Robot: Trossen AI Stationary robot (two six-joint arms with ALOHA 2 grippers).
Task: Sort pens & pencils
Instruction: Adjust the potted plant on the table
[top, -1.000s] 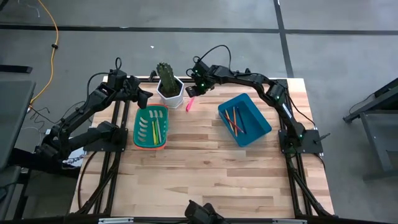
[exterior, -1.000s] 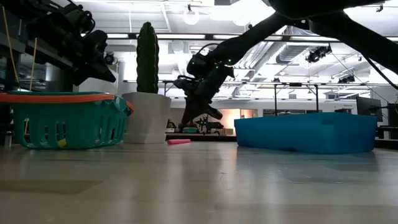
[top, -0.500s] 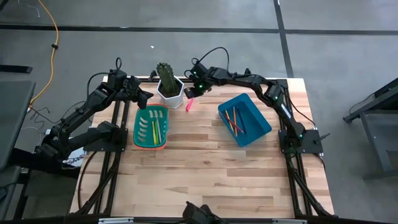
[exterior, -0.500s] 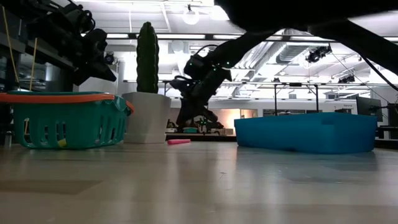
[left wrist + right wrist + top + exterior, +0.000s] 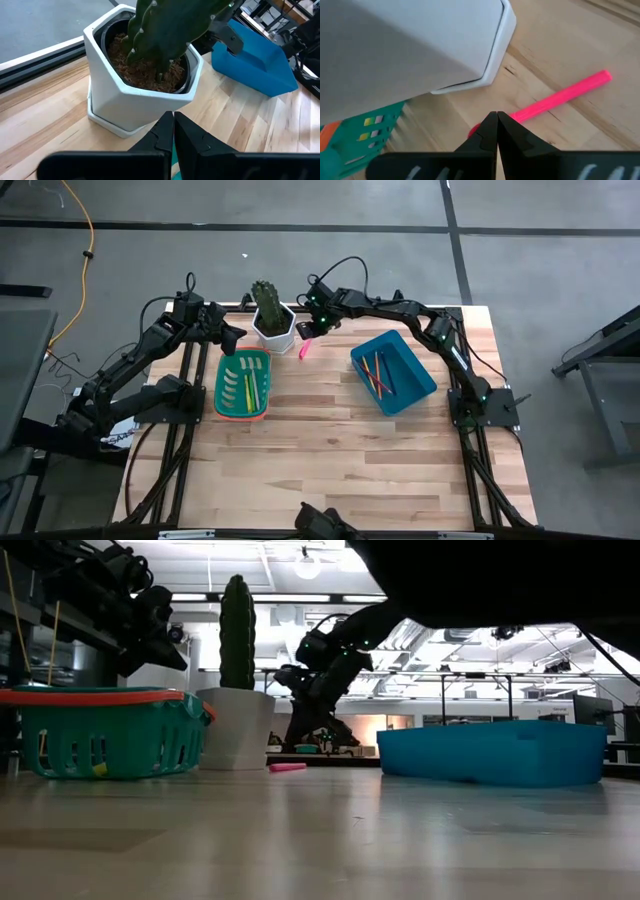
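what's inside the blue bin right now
In the high view, the blue bin holds a few thin pencils in orange, yellow-orange and a darker shade, lying loosely crossed near its middle. From table height its wall hides everything inside, so an exact count isn't possible.

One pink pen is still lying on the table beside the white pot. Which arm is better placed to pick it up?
The right arm. Its gripper hangs almost over the pink pen, fingers shut. The left gripper waits beyond the white pot, above the green basket, so the pot stands in its way.
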